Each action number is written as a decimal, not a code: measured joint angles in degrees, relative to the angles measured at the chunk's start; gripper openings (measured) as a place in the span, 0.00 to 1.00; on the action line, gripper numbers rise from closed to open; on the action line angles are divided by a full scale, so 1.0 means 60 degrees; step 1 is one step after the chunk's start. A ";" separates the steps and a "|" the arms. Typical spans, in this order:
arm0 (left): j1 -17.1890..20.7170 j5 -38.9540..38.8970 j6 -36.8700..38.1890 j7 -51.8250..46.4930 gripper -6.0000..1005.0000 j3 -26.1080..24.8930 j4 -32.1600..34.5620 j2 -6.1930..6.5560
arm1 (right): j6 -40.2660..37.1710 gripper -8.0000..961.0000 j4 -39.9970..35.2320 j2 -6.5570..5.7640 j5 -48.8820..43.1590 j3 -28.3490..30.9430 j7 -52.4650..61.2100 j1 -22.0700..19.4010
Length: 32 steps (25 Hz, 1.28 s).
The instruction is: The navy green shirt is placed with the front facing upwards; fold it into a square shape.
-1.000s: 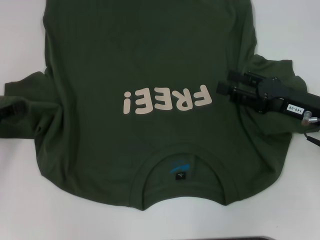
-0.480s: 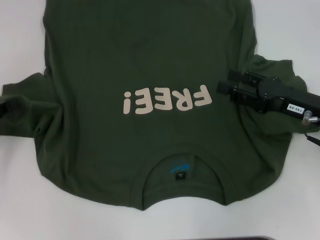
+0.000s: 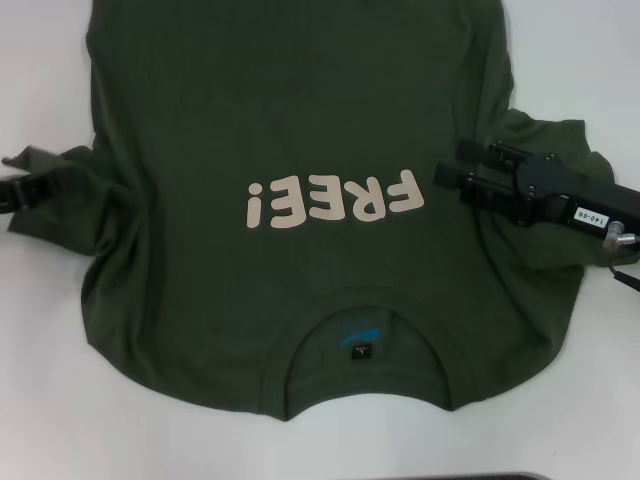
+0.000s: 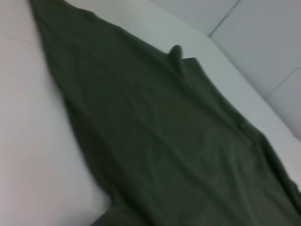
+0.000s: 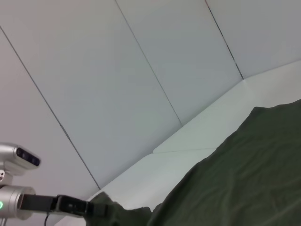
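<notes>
White tabletop (image 3: 590, 60) under everything, pale panelled wall behind in the right wrist view. Lay front up across that top: the navy green shirt (image 3: 300, 120), collar (image 3: 365, 345) nearest the robot, long axis running away from it, cream lettering (image 3: 332, 200) across the chest. Reached in from the shirt's left edge: left gripper (image 3: 45, 187), clenched on the bunched left sleeve (image 3: 60, 185), level with the lettering, sleeve cloth drawn toward the chest. Hung just above the cloth beside the lettering's right end: right gripper (image 3: 450, 180), fingers apart, nothing between them, right sleeve (image 3: 555, 150) spread beneath its arm. Looked like the left arm's move: shirt body lay inward from its grip, so fold travels toward the lettering.
</notes>
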 joint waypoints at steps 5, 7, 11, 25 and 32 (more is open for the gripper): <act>-0.0164 -0.0006 0.0049 -0.0148 0.01 -0.0006 0.0282 -0.0147 | -0.0048 0.76 0.0000 -0.0001 0.0000 0.0000 -0.0001 -0.0011; -0.0212 -0.0085 0.0078 -0.0207 0.01 -0.0027 0.0622 -0.0275 | -0.0061 0.76 0.0000 -0.0001 0.0000 -0.0001 0.0003 -0.0019; -0.0215 -0.0196 0.0084 -0.0286 0.01 -0.0031 0.1019 -0.0322 | -0.0074 0.76 0.0000 0.0000 0.0000 -0.0028 0.0029 -0.0026; -0.0224 -0.0821 0.0860 -0.0425 0.02 -0.0193 0.2044 -0.0384 | -0.0073 0.76 0.0000 0.0000 0.0000 -0.0002 0.0052 0.0038; -0.0280 -0.0772 0.0693 -0.0414 0.04 -0.0073 0.1979 -0.0563 | -0.0042 0.76 0.0000 0.0000 0.0000 0.0001 0.0053 0.0061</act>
